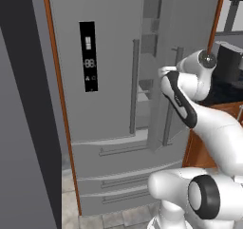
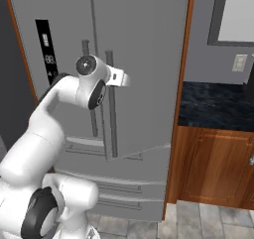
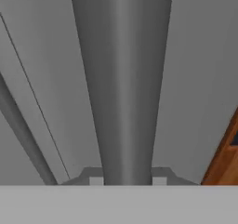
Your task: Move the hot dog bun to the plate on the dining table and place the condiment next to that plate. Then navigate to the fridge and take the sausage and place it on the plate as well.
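A: Evidently the robot stands at the fridge (image 1: 114, 81), so by my judgement the fridge leg of the task is in hand. The right-hand door is swung slightly ajar, with shelves glimpsed through the gap in the left base view. Whether the bun and the condiment were delivered cannot be told here.

B: And what remains?

A: As I judge it, the door must come fully open, the sausage be found and lifted out, then carried to the plate. The sausage is hidden, presumably inside the fridge behind that door; no shelf is clear enough to place it.

B: Where is the hand relative to the fridge?

A: The hand (image 3: 127, 181) is at the right door's long bar handle (image 3: 123, 79), about mid-height on the fridge, above the lower drawers (image 1: 118, 176). In the hand view the bar runs straight up between the two fingertips (image 3: 96, 180), which press its sides: the hand is clamped on the handle.

B: Anything beside the fridge?

A: To the right of the fridge, a black-topped counter (image 2: 213, 104) over a wooden cabinet (image 2: 213, 163).
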